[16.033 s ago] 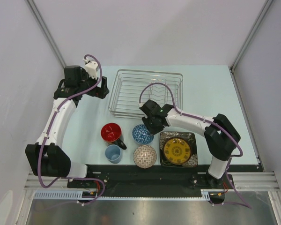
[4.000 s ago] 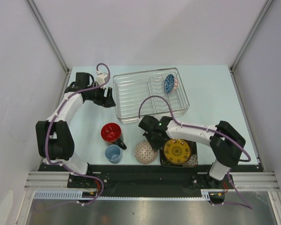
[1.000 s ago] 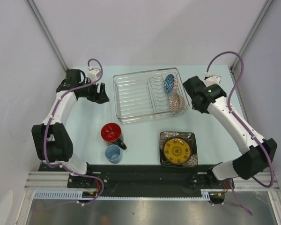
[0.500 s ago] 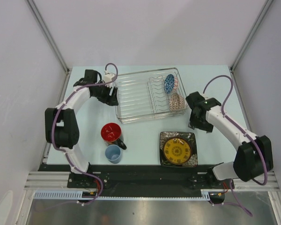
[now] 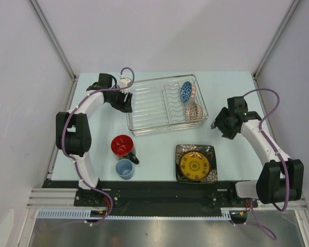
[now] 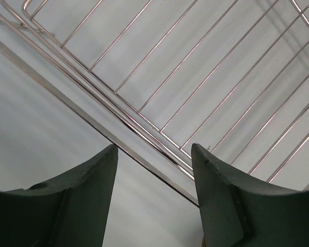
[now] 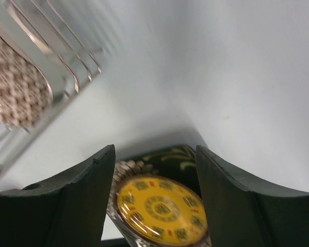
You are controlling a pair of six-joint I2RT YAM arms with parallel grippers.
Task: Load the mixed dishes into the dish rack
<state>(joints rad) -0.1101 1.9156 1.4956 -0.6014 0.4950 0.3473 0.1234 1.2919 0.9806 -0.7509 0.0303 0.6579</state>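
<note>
Bright even light, right-wrist view blurred

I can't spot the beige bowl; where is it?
Top view: the beige bowl stands on edge at the right end of the rack, beside the blue bowl.

The worktop [image 5: 232,87] is a flat, pale blue-green rectangle. Plain light-grey panels enclose it on three sides: left panel [image 5: 20,103], rear panel [image 5: 159,36], right panel [image 5: 298,103]. Aluminium posts [image 5: 51,38] rise from its rear corners. Along its near edge run a black strip [image 5: 159,188], an aluminium rail [image 5: 170,198] and, nearer still, a brushed-metal sheet [image 5: 170,231]. Lighting is even and diffuse, so shadows on the worktop are soft.
</note>
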